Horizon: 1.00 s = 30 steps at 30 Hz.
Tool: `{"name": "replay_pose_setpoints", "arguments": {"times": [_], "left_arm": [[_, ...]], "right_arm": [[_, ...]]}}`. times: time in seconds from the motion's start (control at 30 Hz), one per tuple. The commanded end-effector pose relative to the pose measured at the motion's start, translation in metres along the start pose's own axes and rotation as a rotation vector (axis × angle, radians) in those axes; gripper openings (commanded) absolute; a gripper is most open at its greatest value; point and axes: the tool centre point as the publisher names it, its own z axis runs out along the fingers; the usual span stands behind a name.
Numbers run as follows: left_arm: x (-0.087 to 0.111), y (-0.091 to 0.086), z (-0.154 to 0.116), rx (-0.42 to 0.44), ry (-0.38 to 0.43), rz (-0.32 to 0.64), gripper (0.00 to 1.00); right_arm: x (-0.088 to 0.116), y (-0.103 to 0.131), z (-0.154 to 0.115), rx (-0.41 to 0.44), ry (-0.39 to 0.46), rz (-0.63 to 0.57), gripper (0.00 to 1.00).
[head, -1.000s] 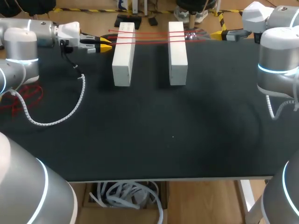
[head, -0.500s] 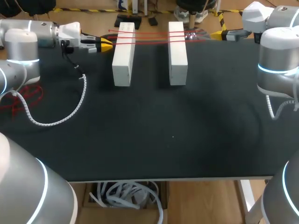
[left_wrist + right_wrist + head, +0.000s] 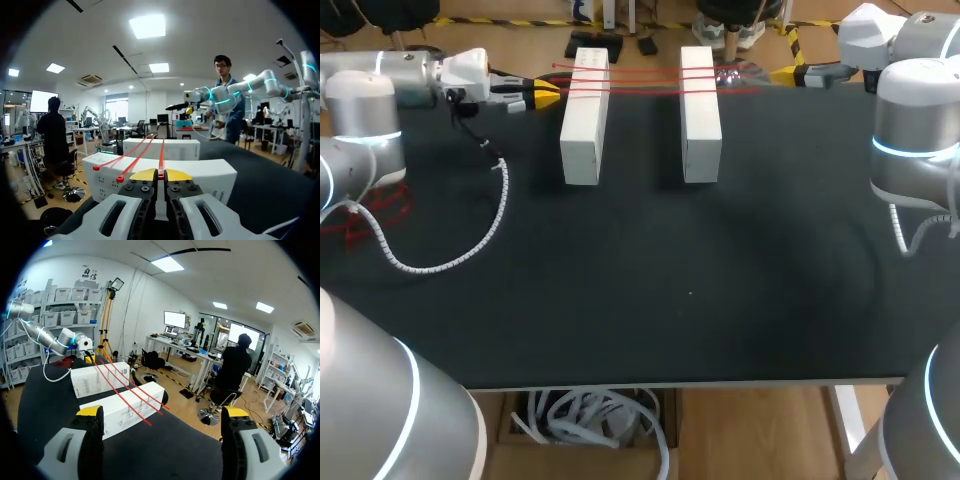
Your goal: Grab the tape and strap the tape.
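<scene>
Three red straps (image 3: 640, 79) lie side by side across two white blocks (image 3: 584, 120) (image 3: 700, 110) at the back of the black table. My left gripper (image 3: 546, 95) is level with the left block's left side, shut on the end of the strap nearest the front. The left wrist view shows that strap (image 3: 161, 155) running over the closer block (image 3: 205, 175) into my left gripper (image 3: 160, 175). My right gripper (image 3: 790, 73) stands open just past the straps' right ends. In its own view my right gripper (image 3: 162, 412) is wide open with nothing between the fingers, facing the straps (image 3: 125, 390).
A white spiral cable (image 3: 450, 255) loops over the table's left part from my left arm. A bundle of loose red straps (image 3: 365, 215) lies at the left edge. The dark tabletop (image 3: 690, 300) stretches from the blocks to the front edge.
My left gripper's fingers have come together on the strap's end and the arm has shifted slightly backward. The right arm has kept still.
</scene>
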Motion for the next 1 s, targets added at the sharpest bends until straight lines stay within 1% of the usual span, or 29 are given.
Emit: {"name": "replay_pose_setpoints", "arguments": {"times": [0.03,0.13,0.27,0.37,0.47,0.57,0.7,0.8,0.87,0.93,0.97,1.0], "left_arm": [[0.008,-0.006,-0.001,0.03,0.014,0.01,0.0],[0.014,-0.018,0.0,0.06,0.022,0.006,0.0],[0.023,-0.034,-0.001,0.128,0.006,-0.017,0.0],[0.028,-0.044,0.0,0.132,0.017,-0.016,0.0],[0.033,-0.054,-0.001,0.172,-0.002,-0.025,0.0],[0.037,-0.064,-0.003,0.22,-0.01,-0.014,0.0],[0.04,-0.079,-0.003,0.233,0.001,0.001,0.0],[0.043,-0.088,-0.004,0.265,0.002,0.009,0.0],[0.045,-0.095,-0.005,0.27,-0.002,0.01,0.0],[0.046,-0.101,-0.007,0.306,-0.011,0.009,0.0],[0.046,-0.104,-0.008,0.299,-0.008,0.015,0.0],[0.047,-0.107,-0.008,0.316,-0.011,0.015,0.0]], "right_arm": [[0.0,0.0,0.0,-0.001,0.0,0.0,1.0],[0.0,0.0,0.0,-0.001,0.0,0.0,1.0],[0.0,0.0,0.0,-0.001,0.0,0.0,1.0],[0.0,0.0,0.0,-0.001,0.0,0.0,1.0],[0.0,0.0,0.0,-0.001,0.0,0.0,1.0],[0.0,0.0,0.0,-0.001,0.0,0.0,1.0],[0.0,0.0,0.0,-0.001,0.0,0.0,1.0],[0.0,0.0,0.0,-0.001,0.0,0.0,1.0],[0.0,0.0,0.0,-0.001,0.0,0.0,1.0],[0.0,0.0,0.0,-0.001,0.0,0.0,1.0],[0.0,0.0,0.0,-0.001,0.0,0.0,1.0],[0.0,0.0,0.0,-0.001,0.0,0.0,1.0]]}}
